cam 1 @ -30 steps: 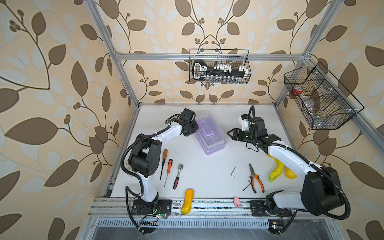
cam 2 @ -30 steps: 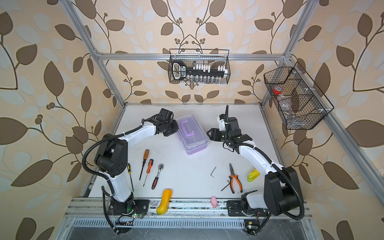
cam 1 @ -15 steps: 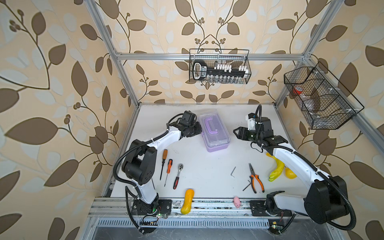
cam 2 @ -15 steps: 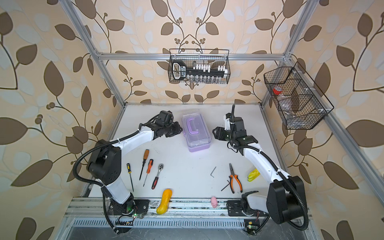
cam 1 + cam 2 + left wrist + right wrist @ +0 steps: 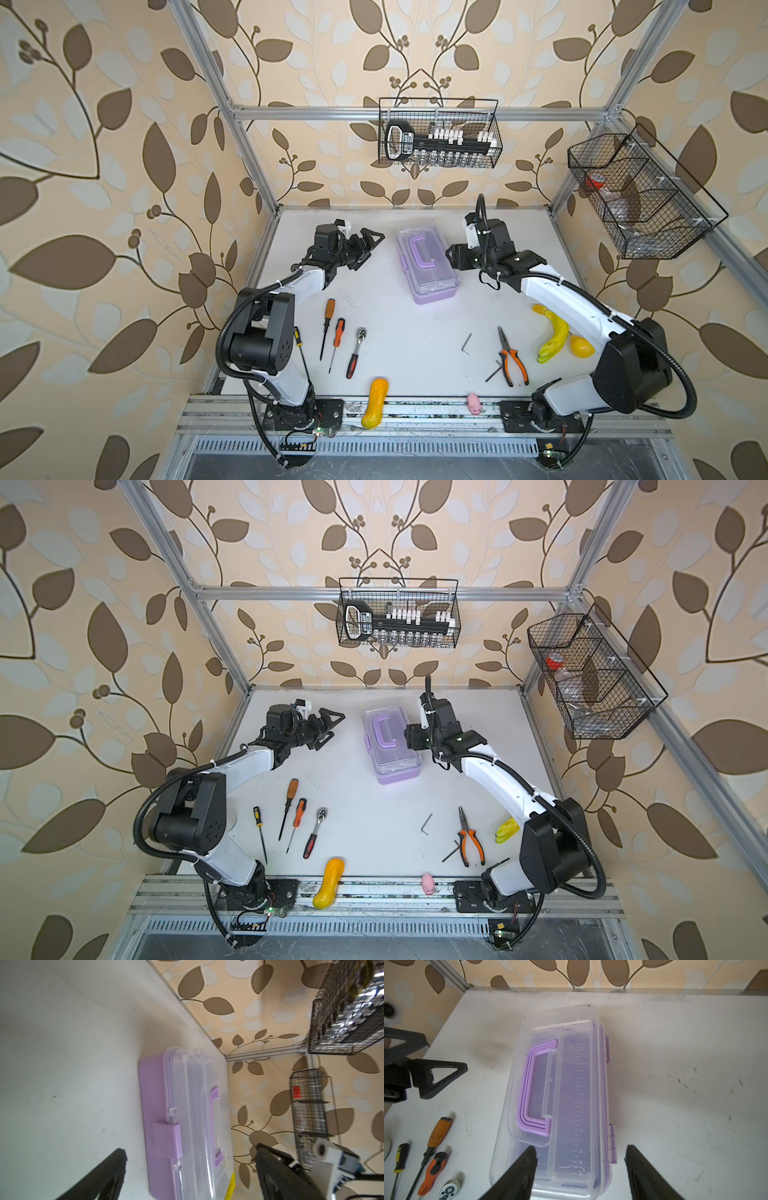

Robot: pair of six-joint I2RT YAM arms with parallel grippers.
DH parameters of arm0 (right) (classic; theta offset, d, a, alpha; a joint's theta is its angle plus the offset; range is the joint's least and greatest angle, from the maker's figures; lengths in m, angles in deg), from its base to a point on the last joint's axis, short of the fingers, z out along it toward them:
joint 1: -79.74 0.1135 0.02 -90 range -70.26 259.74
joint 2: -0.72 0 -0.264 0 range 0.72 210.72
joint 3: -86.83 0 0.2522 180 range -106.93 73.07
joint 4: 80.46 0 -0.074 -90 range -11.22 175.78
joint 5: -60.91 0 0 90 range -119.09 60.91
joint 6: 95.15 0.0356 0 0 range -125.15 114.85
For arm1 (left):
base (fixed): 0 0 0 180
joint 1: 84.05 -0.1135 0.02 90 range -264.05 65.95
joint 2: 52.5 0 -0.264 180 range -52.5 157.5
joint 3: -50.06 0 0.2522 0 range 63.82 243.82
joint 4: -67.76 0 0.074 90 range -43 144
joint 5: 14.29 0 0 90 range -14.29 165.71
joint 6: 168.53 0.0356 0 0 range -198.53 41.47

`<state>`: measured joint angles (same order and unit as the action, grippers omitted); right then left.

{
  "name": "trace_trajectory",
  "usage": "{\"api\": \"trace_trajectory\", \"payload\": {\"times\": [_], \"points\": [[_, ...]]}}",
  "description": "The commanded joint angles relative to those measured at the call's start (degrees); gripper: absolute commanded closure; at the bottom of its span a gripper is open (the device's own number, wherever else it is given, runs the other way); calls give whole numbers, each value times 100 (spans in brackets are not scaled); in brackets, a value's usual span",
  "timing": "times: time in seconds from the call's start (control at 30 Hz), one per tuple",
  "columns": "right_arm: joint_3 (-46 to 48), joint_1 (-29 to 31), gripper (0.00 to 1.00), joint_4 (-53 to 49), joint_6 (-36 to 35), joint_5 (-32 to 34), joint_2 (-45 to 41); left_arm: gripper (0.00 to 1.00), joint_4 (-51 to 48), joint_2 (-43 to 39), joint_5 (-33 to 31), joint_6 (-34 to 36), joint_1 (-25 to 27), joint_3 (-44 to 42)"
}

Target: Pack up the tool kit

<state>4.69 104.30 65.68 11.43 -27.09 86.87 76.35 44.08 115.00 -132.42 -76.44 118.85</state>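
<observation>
The tool kit (image 5: 428,266) (image 5: 390,746) is a lilac box with a clear lid and a purple handle (image 5: 529,1088). It lies flat on the white table with its lid down. My left gripper (image 5: 370,249) (image 5: 330,729) is open and hangs a short way left of the box, touching nothing. In the left wrist view the box's latch side (image 5: 167,1138) faces the left gripper (image 5: 190,1151). My right gripper (image 5: 580,1152) (image 5: 451,257) is open just above the box's right edge. One finger is over the lid, the other over the table past the hinges.
Three screwdrivers (image 5: 329,309) and a ratchet (image 5: 357,349) lie front left. Hex keys (image 5: 467,345) and pliers (image 5: 513,361) lie front right, beside a banana (image 5: 555,336) and a lemon (image 5: 582,345). Wire baskets hang on the back wall (image 5: 438,133) and the right wall (image 5: 640,199).
My left gripper has opened and drawn back to the left, away from the box. The box has turned a little and shifted right. My right gripper has come in over the box's right edge.
</observation>
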Motion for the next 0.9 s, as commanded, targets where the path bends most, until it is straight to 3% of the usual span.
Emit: {"api": "trace_trajectory", "payload": {"times": [0.0,0.13,0.27,0.3,0.33,0.63,0.87], "points": [[-551,117,31,-352,-230,257,340,1,1912,494,954,-1062,56,-115],[-1081,155,30,-575,-376,271,805,1,3033,944,954,-1583,80,-438],[-1424,164,23,-671,-446,256,1165,4,3340,1123,951,-1671,141,-612],[-1485,164,1,-659,-466,250,1241,5,3400,1160,950,-1669,173,-648],[-1523,164,0,-641,-498,241,1315,7,3440,1201,949,-1661,214,-659],[-1573,164,0,-443,-1147,-63,1698,8,3726,1583,802,-1820,449,-684],[-1529,146,0,-349,-1210,-254,1896,10,4093,1862,703,-2054,591,-641]]}}
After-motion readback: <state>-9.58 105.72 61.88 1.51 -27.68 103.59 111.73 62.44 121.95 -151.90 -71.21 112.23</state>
